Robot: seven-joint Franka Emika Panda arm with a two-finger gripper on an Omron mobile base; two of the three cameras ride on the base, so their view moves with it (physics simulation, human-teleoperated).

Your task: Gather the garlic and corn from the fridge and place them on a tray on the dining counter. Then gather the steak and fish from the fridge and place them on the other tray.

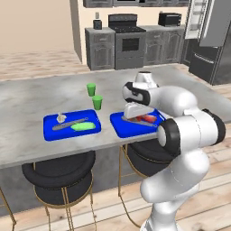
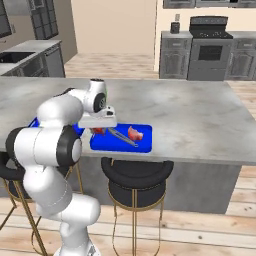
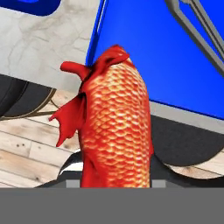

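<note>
My claw [image 1: 135, 118] is clamped on the fish [image 3: 114, 127], which sticks straight out from it, over the near edge of the other tray [image 2: 145, 144] holding the steak [image 2: 135, 134].

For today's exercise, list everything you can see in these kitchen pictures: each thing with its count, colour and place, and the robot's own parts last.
Trays: two, bright blue, on the dining counter; left tray, right tray.
Garlic: one, off-white, on the left tray.
Corn: one, light green, on the left tray.
Tongs: two, grey, one on each tray.
Steak: one, red, on the right tray.
Fish: one, orange-red, in the gripper above the right tray's near edge.
Cups: two, green, upright behind the trays.
Stools: three, black with gold legs, before the counter.
Stove: one, dark, far wall.
Fridge: one, dark grey, door open, far right.
Gripper: one, holding the fish.
</note>
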